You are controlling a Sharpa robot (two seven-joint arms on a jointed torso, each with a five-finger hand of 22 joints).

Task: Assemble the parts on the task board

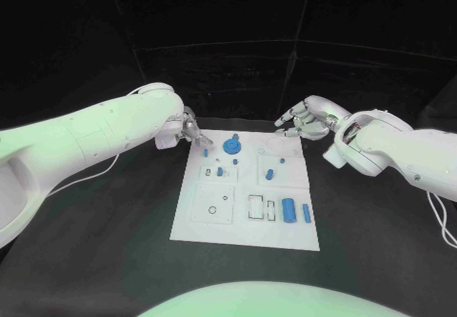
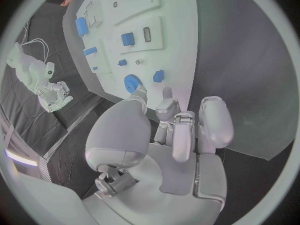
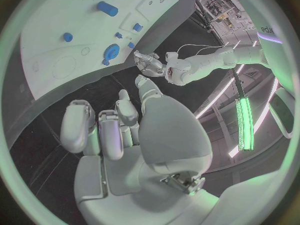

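The white task board (image 1: 217, 221) lies in the middle of the black table. A blue gear (image 1: 232, 145) sits near its far edge, also seen from both wrists (image 2: 132, 81) (image 3: 112, 51). Small blue parts (image 1: 220, 172) (image 1: 269, 175) lie mid-board, and a blue cylinder (image 1: 288, 210) with a slimmer blue piece (image 1: 306, 212) lies at the near right. My left hand (image 1: 181, 132) (image 2: 169, 135) hovers at the board's far left corner, just left of the gear, fingers loosely bent and holding nothing. My right hand (image 1: 303, 119) (image 3: 125, 130) hovers at the far right corner, fingers apart and empty.
Black table (image 1: 105, 244) surrounds the board on all sides. A thin white cable (image 1: 90, 175) hangs under my left arm, and another (image 1: 440, 221) trails beside my right arm. Outlined slots (image 1: 255, 206) and a square plate (image 1: 214, 203) mark the board's near half.
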